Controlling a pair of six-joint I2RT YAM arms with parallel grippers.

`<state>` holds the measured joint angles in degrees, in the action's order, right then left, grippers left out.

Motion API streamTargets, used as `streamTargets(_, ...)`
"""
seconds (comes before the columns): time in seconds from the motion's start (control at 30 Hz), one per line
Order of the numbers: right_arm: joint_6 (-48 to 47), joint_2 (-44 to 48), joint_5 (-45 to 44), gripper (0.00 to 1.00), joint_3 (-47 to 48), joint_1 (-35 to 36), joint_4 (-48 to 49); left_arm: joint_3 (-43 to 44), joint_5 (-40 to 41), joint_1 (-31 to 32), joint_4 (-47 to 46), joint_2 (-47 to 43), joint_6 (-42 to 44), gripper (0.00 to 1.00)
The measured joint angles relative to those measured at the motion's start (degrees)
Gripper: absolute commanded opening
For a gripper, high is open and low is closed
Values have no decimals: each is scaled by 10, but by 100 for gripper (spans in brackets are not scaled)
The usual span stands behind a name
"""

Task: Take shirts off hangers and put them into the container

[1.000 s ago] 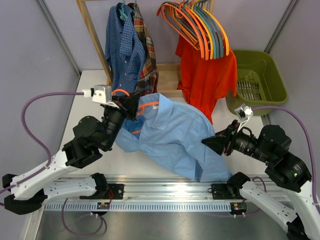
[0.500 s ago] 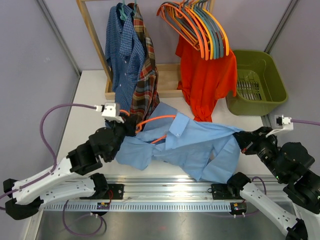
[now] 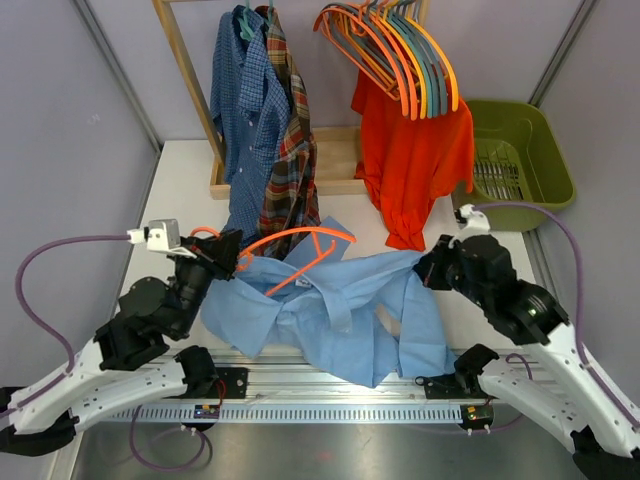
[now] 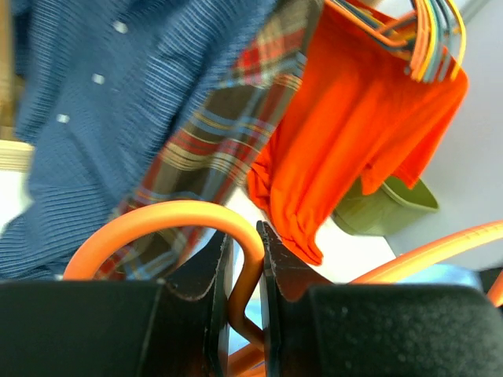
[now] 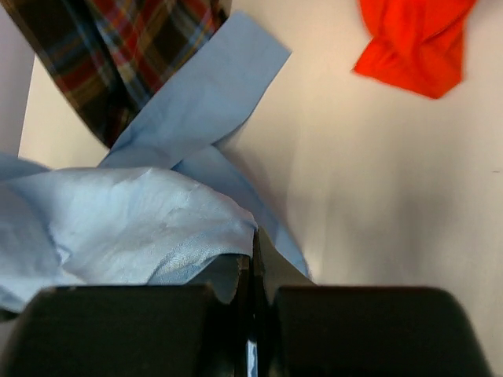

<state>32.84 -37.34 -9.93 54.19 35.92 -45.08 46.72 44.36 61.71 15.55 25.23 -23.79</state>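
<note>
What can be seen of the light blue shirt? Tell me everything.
The light blue shirt is plain cloth with a collar, crumpled and stretched across the near part of the table, its hem hanging over the front edge. The right gripper is shut on a fold at its right end. The orange hanger, held by the left gripper, sticks up from its left part.

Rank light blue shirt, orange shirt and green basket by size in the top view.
Largest: light blue shirt.
Then orange shirt and green basket: about alike, shirt hanging nearer the camera, so unranked.
</note>
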Motion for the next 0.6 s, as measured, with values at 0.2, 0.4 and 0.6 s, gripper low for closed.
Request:
streamTargets(0.2, -28, -64, 97, 0, -48, 16, 66, -63, -54, -1, -147, 56, 0, 0)
streamTargets(0.4, -46, -135, 113, 0, -47, 93, 109, -63, -105, -1, -333, 153, 10, 0)
streamTargets(0.6, -47, -208, 71, 0, -42, 123, 87, -19, -168, -2, -363, 159, 10, 0)
